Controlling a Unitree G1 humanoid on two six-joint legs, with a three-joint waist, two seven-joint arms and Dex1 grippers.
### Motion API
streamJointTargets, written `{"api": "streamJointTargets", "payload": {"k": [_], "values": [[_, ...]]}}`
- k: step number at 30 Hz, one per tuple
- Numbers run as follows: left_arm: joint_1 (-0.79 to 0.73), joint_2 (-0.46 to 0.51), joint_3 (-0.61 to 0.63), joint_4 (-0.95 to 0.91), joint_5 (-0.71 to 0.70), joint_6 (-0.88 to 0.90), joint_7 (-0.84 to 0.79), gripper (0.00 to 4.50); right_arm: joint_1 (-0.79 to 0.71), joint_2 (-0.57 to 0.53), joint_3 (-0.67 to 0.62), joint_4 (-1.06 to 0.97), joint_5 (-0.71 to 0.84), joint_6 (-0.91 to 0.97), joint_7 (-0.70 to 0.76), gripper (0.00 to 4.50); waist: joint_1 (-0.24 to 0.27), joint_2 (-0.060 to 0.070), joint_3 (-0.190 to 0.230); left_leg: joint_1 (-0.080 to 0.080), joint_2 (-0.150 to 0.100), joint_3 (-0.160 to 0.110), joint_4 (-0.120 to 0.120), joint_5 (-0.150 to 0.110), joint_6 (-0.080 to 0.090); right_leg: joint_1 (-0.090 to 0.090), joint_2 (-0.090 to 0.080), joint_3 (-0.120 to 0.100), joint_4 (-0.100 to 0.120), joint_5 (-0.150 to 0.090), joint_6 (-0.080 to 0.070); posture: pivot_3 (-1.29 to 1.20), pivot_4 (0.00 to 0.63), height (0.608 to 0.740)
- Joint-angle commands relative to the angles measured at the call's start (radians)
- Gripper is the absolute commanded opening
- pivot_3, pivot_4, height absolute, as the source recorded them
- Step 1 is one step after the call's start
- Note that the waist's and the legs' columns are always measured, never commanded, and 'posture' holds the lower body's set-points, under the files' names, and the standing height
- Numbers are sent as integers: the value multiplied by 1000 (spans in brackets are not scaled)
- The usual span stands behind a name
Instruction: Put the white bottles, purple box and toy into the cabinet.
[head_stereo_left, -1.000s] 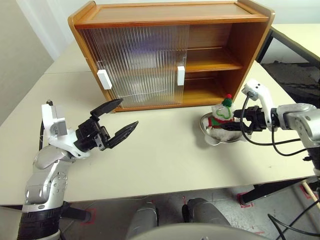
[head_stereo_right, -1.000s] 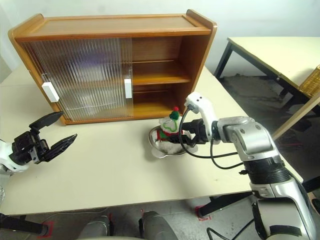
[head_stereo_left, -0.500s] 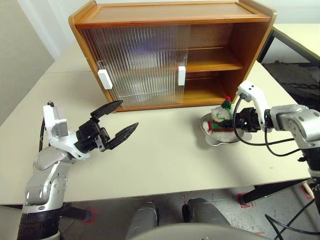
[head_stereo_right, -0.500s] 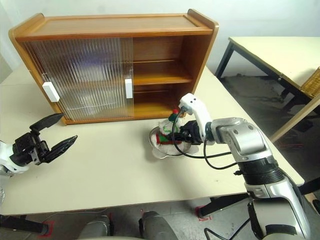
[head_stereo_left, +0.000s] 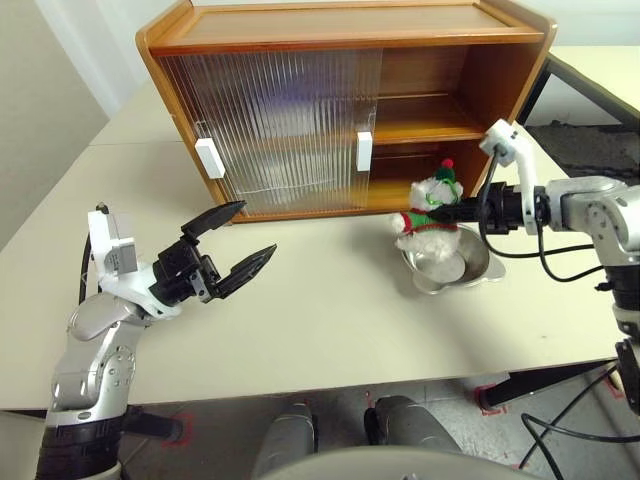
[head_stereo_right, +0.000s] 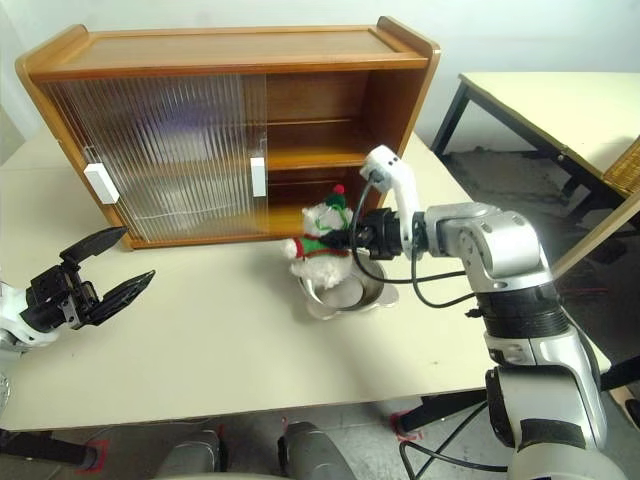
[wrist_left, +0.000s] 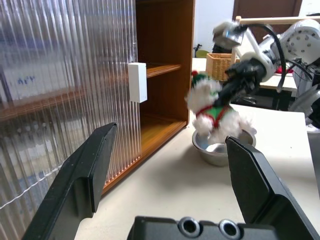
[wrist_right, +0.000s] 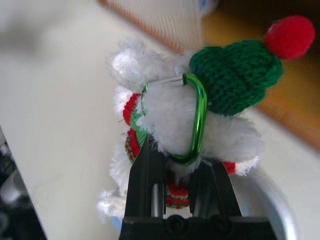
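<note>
The toy, a fluffy white plush with red and green bands and a green hat, hangs just above a metal bowl. My right gripper is shut on its back, beside a green clip. The cabinet stands behind it. Its ribbed sliding doors cover the left part, and the right part of both shelves is open. My left gripper hovers open over the table at the left, holding nothing. The white bottles and the purple box are hidden; behind the ribbed doors I make out only pale blurs.
The shiny metal bowl sits on the table in front of the cabinet's open side, under the toy. A second table and a wicker basket stand off to the right. The table's front edge runs close to me.
My right gripper closed on the toy in the bowl, then lifted it up and slightly left, clear of the bowl. The left arm has not moved.
</note>
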Motion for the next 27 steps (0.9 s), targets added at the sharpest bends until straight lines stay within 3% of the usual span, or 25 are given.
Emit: {"api": "streamJointTargets", "payload": {"k": [1,13,21,27], "values": [[-10,-7,3,-6,-16,14,16,4500,-50,24,-36,78,-4,-81,-3,305,1,0,0,0,0,0,0,0,0,0,0,0,0,0,0,-114,21,740],[-16,-4,-7,6,5,5,16,4500,-208,178,-97,411,-126,-483,-162,304,2,2,-2,1,2,-1,1,0,0,-1,0,-1,1,8,3,-100,4,740],[-18,-6,-10,9,13,2,18,4500,-316,222,-159,582,-137,-605,-225,303,3,3,-2,1,4,0,3,0,0,-1,0,-3,1,12,-1,-95,0,740],[-23,-6,-12,13,14,4,19,4500,-360,225,-136,693,-219,-760,-277,295,3,3,-2,1,5,1,4,1,2,-1,0,-3,0,16,-7,-94,0,740]]}}
